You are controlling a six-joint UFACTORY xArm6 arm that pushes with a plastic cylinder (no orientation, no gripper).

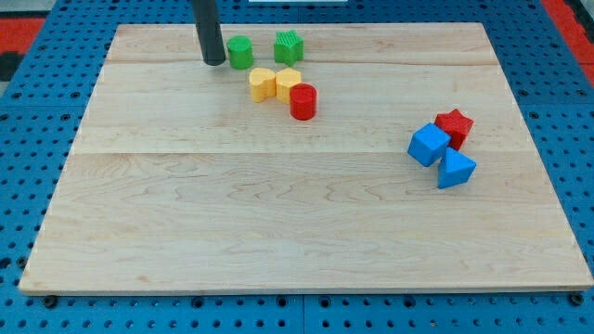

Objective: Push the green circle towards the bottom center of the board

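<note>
The green circle (240,53), a short green cylinder, stands near the top of the wooden board (278,223), left of centre. My tip (214,62) is just to the view's left of it, very close or touching. A green star-shaped block (289,46) stands to the circle's right. Below them sit a yellow heart-shaped block (263,83), a yellow block (288,81) and a red cylinder (303,101), close together.
At the view's right are a red star block (455,126), a blue cube (429,145) and a blue triangle block (455,169), clustered. The board lies on a blue pegboard surface (37,186).
</note>
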